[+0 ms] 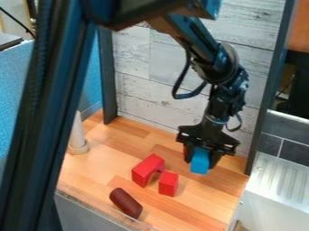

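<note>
The gripper (201, 158) hangs at the right rear of the wooden work surface (114, 153), with its black fingers shut on a blue block (199, 161), one on either side. A bit of something red shows just left of the gripper, mostly hidden behind it. In front and to the left lies a red arch-shaped block (147, 170). Beside the arch, on its right, stands a smaller red block (168, 184). A dark brown cylinder (125, 203) rests on its side near the front edge.
A pale post (77, 136) stands at the left of the surface. Behind is a grey wood-grain wall (157, 72) between dark uprights. A thick dark frame bar (51, 103) crosses the left foreground. At right is a white ribbed panel (278, 182).
</note>
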Robot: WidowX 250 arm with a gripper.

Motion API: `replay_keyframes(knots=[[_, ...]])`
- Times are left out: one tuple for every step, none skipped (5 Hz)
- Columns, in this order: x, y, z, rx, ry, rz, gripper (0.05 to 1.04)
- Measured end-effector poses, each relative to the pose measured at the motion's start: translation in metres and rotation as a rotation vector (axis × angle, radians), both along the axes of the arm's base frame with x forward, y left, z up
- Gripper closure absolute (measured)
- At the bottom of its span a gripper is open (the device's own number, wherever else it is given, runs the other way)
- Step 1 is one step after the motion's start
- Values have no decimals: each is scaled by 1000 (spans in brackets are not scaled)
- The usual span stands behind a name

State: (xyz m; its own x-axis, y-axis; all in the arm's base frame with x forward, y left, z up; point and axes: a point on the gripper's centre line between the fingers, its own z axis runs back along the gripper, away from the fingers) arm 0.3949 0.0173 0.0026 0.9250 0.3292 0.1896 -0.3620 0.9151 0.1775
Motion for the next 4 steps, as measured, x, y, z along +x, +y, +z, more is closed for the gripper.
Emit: replay_keyframes(knots=[[14,-11,-6,13,7,-5,493],[17,-14,-22,24,33,-11,493],[17,-11,-35,50,39,-26,457],[16,-8,-43,64,44,-44,354]])
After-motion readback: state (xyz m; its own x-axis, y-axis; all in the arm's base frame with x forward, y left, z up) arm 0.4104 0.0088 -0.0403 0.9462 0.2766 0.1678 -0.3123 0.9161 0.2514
